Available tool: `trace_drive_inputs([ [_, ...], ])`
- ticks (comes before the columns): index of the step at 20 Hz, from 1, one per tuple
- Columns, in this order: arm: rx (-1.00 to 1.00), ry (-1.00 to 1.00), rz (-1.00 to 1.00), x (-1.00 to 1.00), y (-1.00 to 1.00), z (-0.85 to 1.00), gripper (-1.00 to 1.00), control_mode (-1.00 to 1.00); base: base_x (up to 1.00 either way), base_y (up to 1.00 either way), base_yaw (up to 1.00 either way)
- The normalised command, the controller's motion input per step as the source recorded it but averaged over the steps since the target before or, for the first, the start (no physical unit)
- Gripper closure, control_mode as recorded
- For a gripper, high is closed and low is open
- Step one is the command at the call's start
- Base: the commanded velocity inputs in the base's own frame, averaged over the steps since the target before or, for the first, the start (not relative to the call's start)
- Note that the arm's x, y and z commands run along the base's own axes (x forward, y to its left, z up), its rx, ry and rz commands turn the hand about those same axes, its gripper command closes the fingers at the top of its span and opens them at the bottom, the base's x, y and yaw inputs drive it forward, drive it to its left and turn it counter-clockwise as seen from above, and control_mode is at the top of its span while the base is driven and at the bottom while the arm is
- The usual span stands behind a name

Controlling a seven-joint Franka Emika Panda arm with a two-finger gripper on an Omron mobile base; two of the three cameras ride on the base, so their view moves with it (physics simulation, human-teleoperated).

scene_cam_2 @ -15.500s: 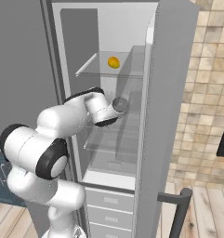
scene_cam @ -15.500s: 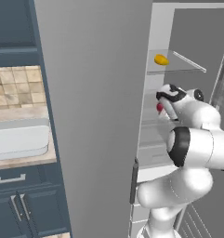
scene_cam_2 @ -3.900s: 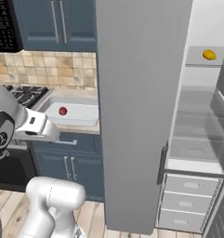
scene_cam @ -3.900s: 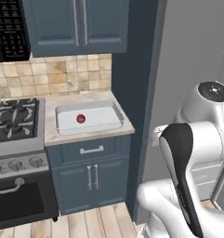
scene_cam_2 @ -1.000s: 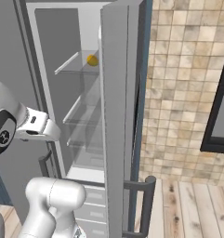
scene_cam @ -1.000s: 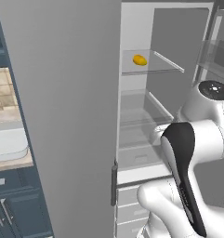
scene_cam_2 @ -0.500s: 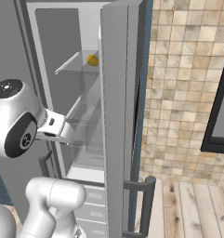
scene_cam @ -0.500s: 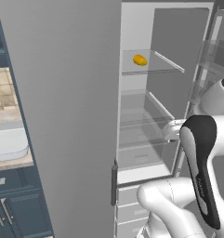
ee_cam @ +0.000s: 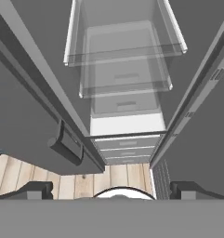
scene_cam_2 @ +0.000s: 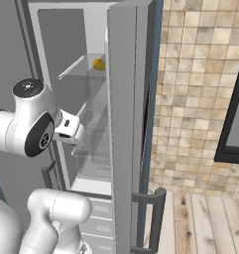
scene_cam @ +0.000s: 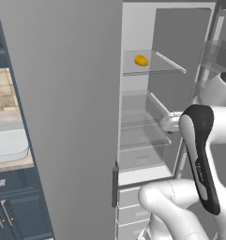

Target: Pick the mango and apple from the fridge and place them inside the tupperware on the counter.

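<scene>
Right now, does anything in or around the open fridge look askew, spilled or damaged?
Nothing stands out. The mango lies on the fridge's top glass shelf, the shelves look level and intact, and the gripper is open, holding nothing.

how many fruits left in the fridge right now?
1: the mango sits on the top glass shelf of the fridge, also seen from the right base view. The lower shelves look bare. No apple seen inside.

Setting: rendered home kitchen. Evidence: open fridge (scene_cam: 147,117) with glass shelves, dark blue cabinets (scene_cam: 13,211). Tiled wall (scene_cam_2: 195,84), wood floor (scene_cam_2: 210,223).
</scene>
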Motion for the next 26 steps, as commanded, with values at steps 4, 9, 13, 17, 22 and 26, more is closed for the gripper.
trace_drive_inputs([
  [4, 0.0, 0.0, 0.0, 0.4, 0.0, 0.06, -1.0, -1.0, 0.0, 0.0, 0.0],
  [9, 0.0, 0.0, 0.0, 0.43, 0.0, 0.24, -1.0, -1.0, 0.0, 0.0, 0.0],
  [13, 0.0, 0.0, 0.0, 0.47, 0.0, 0.31, -1.0, -1.0, 0.0, 0.0, 0.0],
  [17, 0.0, 0.0, 0.0, 0.54, 0.0, 0.27, -1.0, -1.0, 0.0, 0.0, 0.0],
  [22, 0.0, 0.0, 0.0, 0.59, 0.01, 0.05, -1.0, -1.0, 0.0, 0.0, 0.0],
  [26, -0.04, 0.0, 0.02, 0.36, 0.0, 0.0, -1.0, -1.0, 0.0, 0.0, 0.0],
])
